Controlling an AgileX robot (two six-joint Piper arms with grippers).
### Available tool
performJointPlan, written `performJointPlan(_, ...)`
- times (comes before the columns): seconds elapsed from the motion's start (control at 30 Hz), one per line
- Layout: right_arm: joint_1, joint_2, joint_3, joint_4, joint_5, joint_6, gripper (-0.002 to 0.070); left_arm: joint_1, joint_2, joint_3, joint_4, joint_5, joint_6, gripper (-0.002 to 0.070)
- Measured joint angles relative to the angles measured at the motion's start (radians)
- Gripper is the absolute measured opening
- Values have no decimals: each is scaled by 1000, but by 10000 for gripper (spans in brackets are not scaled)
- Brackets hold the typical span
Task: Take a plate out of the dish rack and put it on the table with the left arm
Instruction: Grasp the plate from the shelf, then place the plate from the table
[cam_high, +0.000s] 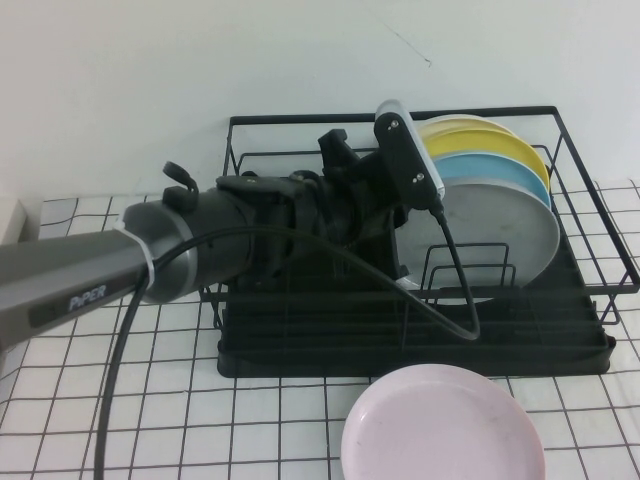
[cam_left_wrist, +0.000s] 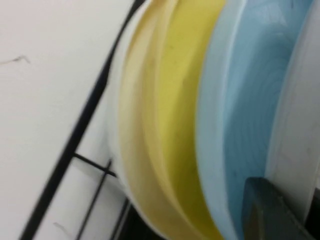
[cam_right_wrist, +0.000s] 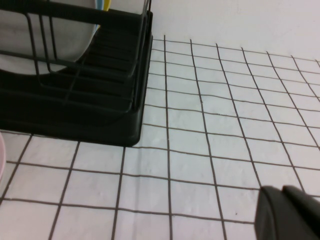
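Note:
The pale grey plate (cam_high: 505, 240) stands upright at the front of the row in the black dish rack (cam_high: 400, 345). My left arm reaches over the rack from the left. My left gripper (cam_high: 420, 215) sits at the plate's left rim, mostly hidden behind the wrist camera. In the left wrist view the gripper (cam_left_wrist: 295, 200) straddles the grey plate (cam_left_wrist: 300, 125). One dark finger (cam_left_wrist: 265, 210) lies between the grey plate and the light blue plate (cam_left_wrist: 250, 100). My right gripper (cam_right_wrist: 287, 212) is shut and empty, low over the gridded table (cam_right_wrist: 200, 150) to the right of the rack (cam_right_wrist: 75, 115).
Behind the grey plate stand a light blue plate (cam_high: 495, 168) and two yellow plates (cam_high: 500, 140). A pale pink plate (cam_high: 443, 425) lies flat on the table (cam_high: 150, 400) in front of the rack. A white wall rises behind the rack.

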Motion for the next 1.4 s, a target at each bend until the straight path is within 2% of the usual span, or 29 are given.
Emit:
performJointPlan(0.33, 0, 0, 0, 0, 0, 0, -3, 0, -142, 3, 10, -97, -29, 15)
performJointPlan(0.57, 0, 0, 0, 0, 0, 0, -3, 0, -247, 3, 14, -146, -115, 9)
performJointPlan(0.8, 0, 0, 0, 0, 0, 0, -3, 0, -363, 4, 14, -283, -344, 4)
performJointPlan(0.9, 0, 0, 0, 0, 0, 0, -3, -1, -422, 8, 5, -388, -466, 4)
performJointPlan(1.0, 0, 0, 0, 0, 0, 0, -3, -25, -491, 27, -2, -527, -500, 4)
performJointPlan(1.2, 0, 0, 0, 0, 0, 0, -3, -168, -597, 60, -31, -930, -414, 3)
performJointPlan(1.4, 0, 0, 0, 0, 0, 0, -3, -398, -650, 63, -33, -1236, -333, 3)
